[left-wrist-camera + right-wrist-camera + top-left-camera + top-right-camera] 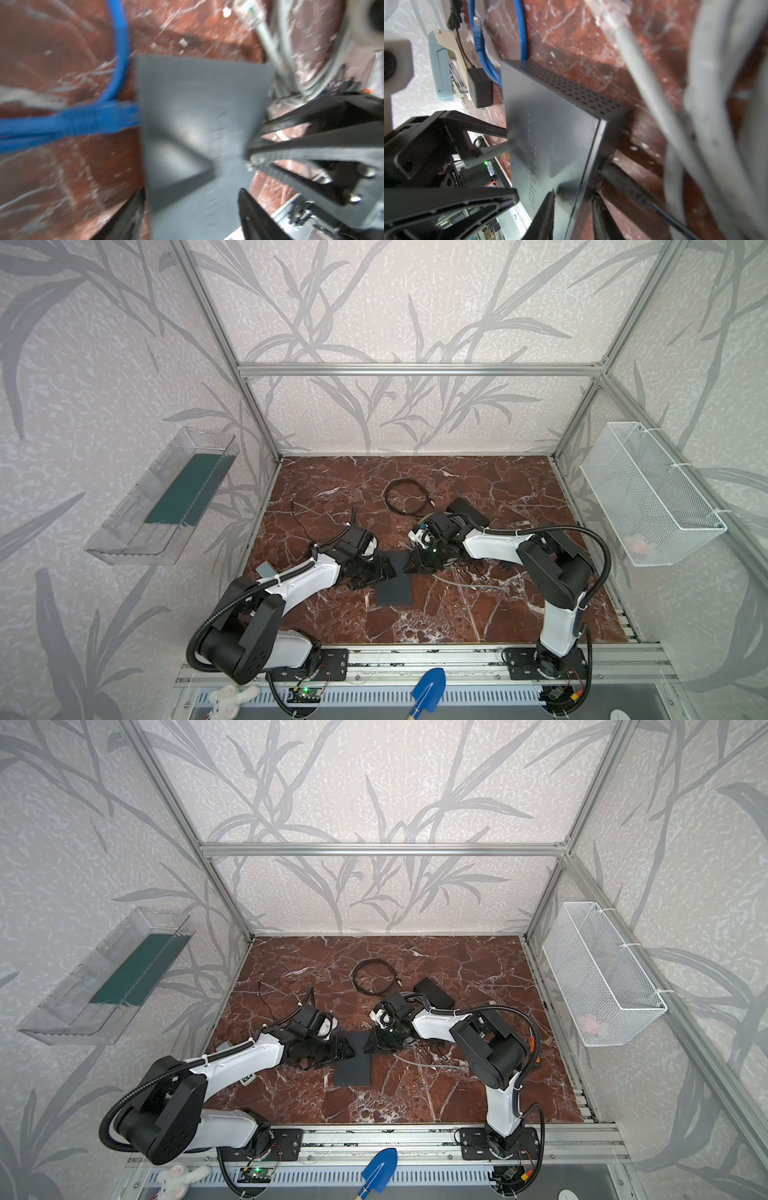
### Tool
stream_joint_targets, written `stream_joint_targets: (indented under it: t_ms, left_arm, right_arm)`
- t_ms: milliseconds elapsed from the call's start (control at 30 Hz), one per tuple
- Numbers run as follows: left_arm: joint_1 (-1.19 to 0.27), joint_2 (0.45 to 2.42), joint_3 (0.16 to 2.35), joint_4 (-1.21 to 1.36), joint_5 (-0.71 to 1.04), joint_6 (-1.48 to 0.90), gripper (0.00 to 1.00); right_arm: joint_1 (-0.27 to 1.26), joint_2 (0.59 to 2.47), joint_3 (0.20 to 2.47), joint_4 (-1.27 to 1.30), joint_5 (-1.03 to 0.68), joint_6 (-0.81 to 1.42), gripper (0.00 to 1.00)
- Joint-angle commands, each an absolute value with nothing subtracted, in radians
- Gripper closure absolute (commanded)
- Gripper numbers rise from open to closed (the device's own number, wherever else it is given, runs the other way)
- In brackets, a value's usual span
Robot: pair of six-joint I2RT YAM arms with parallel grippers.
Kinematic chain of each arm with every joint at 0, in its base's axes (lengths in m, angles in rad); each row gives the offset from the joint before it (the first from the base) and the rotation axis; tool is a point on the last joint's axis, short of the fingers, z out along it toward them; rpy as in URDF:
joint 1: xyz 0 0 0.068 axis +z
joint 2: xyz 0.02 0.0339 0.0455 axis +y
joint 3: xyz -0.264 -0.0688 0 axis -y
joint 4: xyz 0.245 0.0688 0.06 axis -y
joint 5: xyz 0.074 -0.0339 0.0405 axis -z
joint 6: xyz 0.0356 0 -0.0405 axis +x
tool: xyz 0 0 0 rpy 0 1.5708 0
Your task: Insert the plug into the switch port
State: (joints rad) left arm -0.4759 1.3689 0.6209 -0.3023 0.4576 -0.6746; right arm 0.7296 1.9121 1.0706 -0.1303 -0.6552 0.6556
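A small black box lies at the back right, partly behind my right arm. Both grippers meet at the switch, a flat dark grey slab (pixel 395 589) (pixel 197 93) (pixel 550 124) in the middle. My left gripper (pixel 390 571) (pixel 192 190) is open, its fingers standing either side of the slab's end. My right gripper (pixel 407 569) (pixel 574 193) is shut on the slab's thin perforated edge, one finger on top. A clear plug (pixel 249 12) on a grey cable lies loose. A blue plug (pixel 476 24) lies free; the blue cable (pixel 83 122) runs up to the slab's side.
A coiled black cable (pixel 405 497) lies at the back middle. The grey cable (pixel 461 580) trails under my right arm. A small black adapter (pixel 480 91) sits near the slab. A white mesh basket (pixel 648 493) hangs right, a clear bin (pixel 166 497) left.
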Motion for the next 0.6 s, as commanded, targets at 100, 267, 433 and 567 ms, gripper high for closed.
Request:
stream_joint_targets:
  t_ms: [100,267,433,567]
  left_arm:
    - [-0.478,1.381,0.725,-0.247,0.514,-0.677,0.38]
    - [-0.447,1.371,0.800,-0.307,0.469,-0.634,0.37]
    - [-0.365,1.411,0.835,-0.311,0.460,-0.569,0.37]
    - [-0.290,1.476,0.880,-0.300,0.459,-0.507,0.37]
  right_arm:
    - [0.763,1.916,1.194,-0.104,-0.721,0.609,0.70]
    - [0.767,1.948,1.274,-0.090,-0.725,0.624,0.70]
    - [0.770,2.028,1.358,-0.059,-0.714,0.630,0.70]
    - [0.769,2.114,1.451,-0.061,-0.717,0.621,0.70]
